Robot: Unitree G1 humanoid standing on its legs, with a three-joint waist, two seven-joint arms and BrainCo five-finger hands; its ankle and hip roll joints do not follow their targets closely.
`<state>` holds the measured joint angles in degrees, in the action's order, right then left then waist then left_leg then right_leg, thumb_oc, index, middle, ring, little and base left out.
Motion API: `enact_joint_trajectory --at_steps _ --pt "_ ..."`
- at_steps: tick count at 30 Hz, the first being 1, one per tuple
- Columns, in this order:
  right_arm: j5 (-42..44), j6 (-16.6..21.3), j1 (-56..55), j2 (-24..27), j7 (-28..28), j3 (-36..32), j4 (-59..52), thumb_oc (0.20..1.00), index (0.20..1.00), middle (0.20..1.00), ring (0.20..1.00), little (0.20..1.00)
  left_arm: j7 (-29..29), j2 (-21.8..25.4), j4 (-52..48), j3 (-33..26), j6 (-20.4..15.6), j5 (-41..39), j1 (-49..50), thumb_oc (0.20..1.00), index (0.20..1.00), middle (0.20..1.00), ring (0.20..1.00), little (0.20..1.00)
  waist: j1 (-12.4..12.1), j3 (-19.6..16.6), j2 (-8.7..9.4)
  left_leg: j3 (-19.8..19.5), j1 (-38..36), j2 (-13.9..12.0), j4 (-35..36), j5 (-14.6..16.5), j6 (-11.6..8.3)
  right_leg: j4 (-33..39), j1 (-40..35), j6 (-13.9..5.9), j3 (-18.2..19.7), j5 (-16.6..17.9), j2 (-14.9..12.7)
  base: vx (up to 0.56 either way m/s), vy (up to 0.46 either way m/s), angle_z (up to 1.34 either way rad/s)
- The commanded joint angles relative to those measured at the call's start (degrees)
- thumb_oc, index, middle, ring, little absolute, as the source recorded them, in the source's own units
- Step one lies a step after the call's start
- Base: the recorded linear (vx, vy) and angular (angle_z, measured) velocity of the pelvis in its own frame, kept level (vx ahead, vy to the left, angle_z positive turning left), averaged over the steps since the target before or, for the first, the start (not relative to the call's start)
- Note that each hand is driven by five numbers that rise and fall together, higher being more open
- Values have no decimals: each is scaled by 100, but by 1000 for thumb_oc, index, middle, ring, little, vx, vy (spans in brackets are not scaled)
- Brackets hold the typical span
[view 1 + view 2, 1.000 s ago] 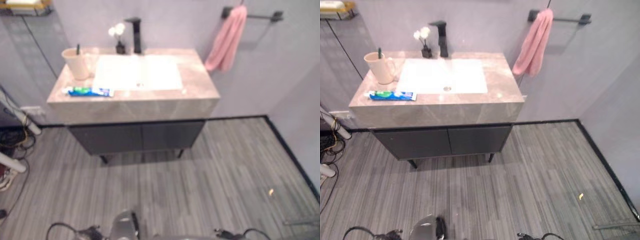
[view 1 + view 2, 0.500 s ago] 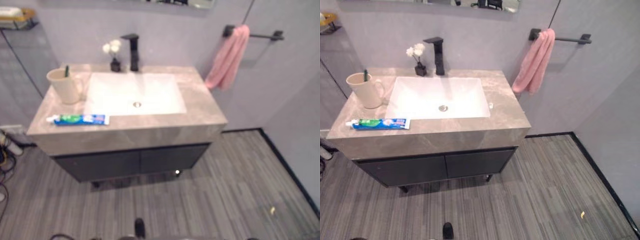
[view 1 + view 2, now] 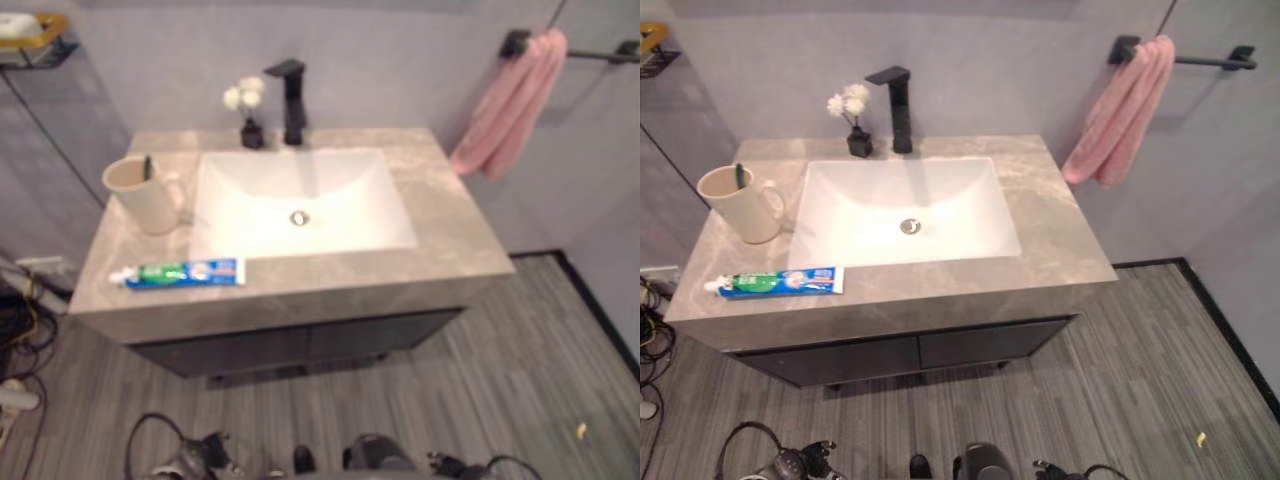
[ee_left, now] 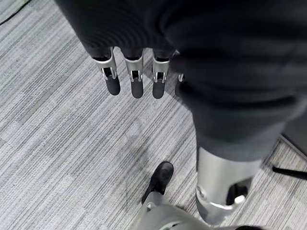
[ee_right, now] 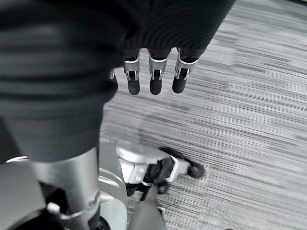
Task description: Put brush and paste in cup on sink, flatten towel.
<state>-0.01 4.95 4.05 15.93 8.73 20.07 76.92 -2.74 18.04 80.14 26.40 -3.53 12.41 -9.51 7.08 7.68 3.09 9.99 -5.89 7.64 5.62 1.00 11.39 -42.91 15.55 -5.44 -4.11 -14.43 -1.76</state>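
A cream cup (image 3: 146, 195) stands on the left of the grey stone counter (image 3: 440, 210), with a dark toothbrush (image 3: 147, 167) upright inside it. A blue and green toothpaste tube (image 3: 780, 283) lies flat near the counter's front left edge. A pink towel (image 3: 1120, 115) hangs bunched from the left end of a black wall rail (image 3: 1210, 62) at the right. My left hand (image 4: 134, 79) hangs over the floor with straight fingers, holding nothing. My right hand (image 5: 153, 76) hangs the same way, open and empty.
A white basin (image 3: 300, 200) is set into the middle of the counter, with a black tap (image 3: 291, 95) and a small vase of white flowers (image 3: 247, 110) behind it. Dark cabinet doors (image 3: 910, 350) sit below. Grey plank floor (image 3: 1120, 400) lies in front.
The camera has moved: the sink unit now shows closer and the towel further right. Nothing on the counter has moved.
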Motion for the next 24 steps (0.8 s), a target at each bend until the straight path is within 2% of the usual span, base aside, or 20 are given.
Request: enact_joint_trajectory --at_steps 1,2,5,14,22,23,24 --pt "-2 1 -30 9 -190 54 47 1000 1000 1000 1000 1000 -41 38 124 -11 -66 107 76 1000 1000 1000 1000 1000 71 21 -47 748 177 -365 -62 338 -659 1572 -773 -74 -106 748 209 88 103 0" --pt "-53 2 -47 15 -201 81 69 1000 1000 1000 1000 1000 -53 31 92 75 -80 154 8 1000 1000 1000 1000 1000 66 39 -33 681 124 -353 -62 358 -658 1878 -804 -34 -8 641 323 62 56 14" --pt "-92 -5 -99 38 -209 79 139 1000 1000 1000 1000 1000 -77 -38 60 128 -101 178 -3 1000 1000 1000 1000 1000 55 21 -37 644 31 -347 -62 390 -661 2165 -877 -39 11 718 405 77 34 20" --pt "-85 13 -105 114 -242 77 197 1000 1000 1000 1000 1000 -85 -153 -12 107 -136 66 89 1000 1000 1000 1000 1000 -88 -187 -40 560 -32 -399 -62 451 -763 3246 -1552 93 -51 709 549 73 -72 6" --pt "-80 82 32 278 -312 181 -9 1000 1000 1000 1000 1000 -66 -199 0 60 -141 -21 141 1000 1000 1000 1000 1000 -209 -157 -82 393 105 -457 -62 278 -938 3991 -1806 306 80 797 610 -2 -193 -1" --pt "-63 82 60 300 -317 178 -3 1000 1000 1000 1000 1000 -51 -213 -19 73 -143 -30 122 1000 1000 1000 1000 1000 -225 -125 -93 344 193 -461 -195 296 -961 4050 -1817 322 69 807 587 -102 -271 14" --pt "-40 82 161 371 -333 195 23 1000 1000 1000 1000 1000 -11 -244 -95 123 -160 -84 35 1000 1000 1000 1000 1000 -275 37 -98 194 549 -459 -885 428 -1044 4101 -1821 381 55 845 524 -101 -193 16"
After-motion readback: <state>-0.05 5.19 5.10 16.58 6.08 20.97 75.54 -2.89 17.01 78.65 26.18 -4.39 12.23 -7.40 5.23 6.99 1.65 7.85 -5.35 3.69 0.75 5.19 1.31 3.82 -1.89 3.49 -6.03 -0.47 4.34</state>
